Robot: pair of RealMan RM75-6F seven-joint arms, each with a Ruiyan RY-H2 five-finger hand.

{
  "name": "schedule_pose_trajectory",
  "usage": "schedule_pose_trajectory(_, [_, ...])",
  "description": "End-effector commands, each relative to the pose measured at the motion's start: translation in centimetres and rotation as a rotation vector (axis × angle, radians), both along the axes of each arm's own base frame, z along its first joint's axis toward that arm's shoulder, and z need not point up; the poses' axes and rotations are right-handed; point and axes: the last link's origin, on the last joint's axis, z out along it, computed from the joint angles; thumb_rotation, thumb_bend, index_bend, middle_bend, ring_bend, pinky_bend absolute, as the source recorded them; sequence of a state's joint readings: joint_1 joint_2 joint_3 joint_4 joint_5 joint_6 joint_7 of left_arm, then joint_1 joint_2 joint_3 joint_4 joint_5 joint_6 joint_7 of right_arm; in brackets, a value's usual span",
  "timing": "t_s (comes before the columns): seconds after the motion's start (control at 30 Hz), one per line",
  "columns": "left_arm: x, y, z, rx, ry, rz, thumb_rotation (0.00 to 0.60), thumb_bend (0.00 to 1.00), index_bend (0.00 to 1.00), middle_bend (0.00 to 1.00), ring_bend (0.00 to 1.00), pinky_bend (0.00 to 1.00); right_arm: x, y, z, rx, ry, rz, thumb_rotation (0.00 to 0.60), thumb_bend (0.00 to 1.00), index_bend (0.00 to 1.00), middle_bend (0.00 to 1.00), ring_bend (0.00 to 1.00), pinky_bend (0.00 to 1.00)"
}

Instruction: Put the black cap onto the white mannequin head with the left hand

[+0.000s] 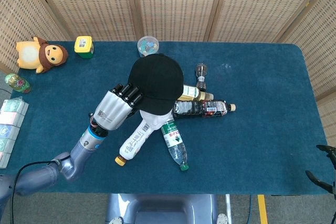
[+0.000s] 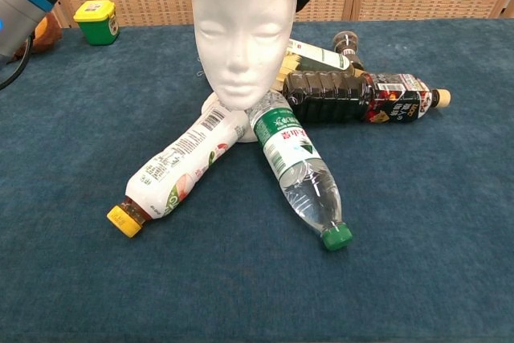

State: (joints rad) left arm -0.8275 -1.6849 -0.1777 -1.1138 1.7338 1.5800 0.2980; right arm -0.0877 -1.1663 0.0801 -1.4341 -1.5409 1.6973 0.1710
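Black cap (image 1: 156, 82) is sitting over the crown of the white mannequin head (image 2: 243, 30), which is standing mid-desk, nearer the far edge. I am holding the cap's left rim with the left robot hand (image 1: 115, 108), fingers curled onto the fabric, because the cap is probably not seated yet. Bottles are fanning out from the head's base, so I am working from above. Only dark tips of the right robot hand (image 1: 323, 169) are showing off the desk's (image 1: 262, 145) near right corner; I cannot tell its state.
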Motion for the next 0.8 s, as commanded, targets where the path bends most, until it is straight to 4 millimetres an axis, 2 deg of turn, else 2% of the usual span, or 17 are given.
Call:
schedule_pose_trajectory(0.03, [-0.2,-0.5,-0.3,-0.009,0.005,-0.004,0.6,0.53,0.76,0.5,0.45,0.71,0.0,0.0,-0.1,0.003,0.001,0.0,0.6,0.12,0.28,0.36,0.41,0.41])
schedule_pose_trajectory(0.27, [-0.6,-1.3,-0.7,-0.027,0.025,-0.014,0.6,0.52,0.76,0.5,0.45,0.69,-0.1,0.0,-0.1,0.004,0.0,-0.004,0.6,0.11,0.28,0.36,0.41,0.41])
schedule_pose_trajectory(0.4, [-0.8,-1.5,-0.9,-0.047,0.054,0.018,0.6,0.51,0.75,0.49,0.39,0.64,-0.1,0.0,0.0,0.002,0.0,-0.002,0.6,0.11,0.28,0.36,0.41,0.41])
schedule_pose_trajectory(0.67, [-1.3,-2.2,-0.8,-0.08,0.12,0.126,0.6,0.35,0.42,0.3,0.21,0.5,-0.2,0.1,0.1,-0.003,-0.002,-0.003,0.6,0.11,0.28,0.36,0.41,0.41])
schedule_pose_trajectory(0.8, [-1.4,-2.5,-0.6,-0.087,0.154,0.172,0.6,0.31,0.31,0.24,0.15,0.46,-0.2,0.1,0.1,-0.004,-0.001,0.0,0.6,0.11,0.27,0.36,0.41,0.41])
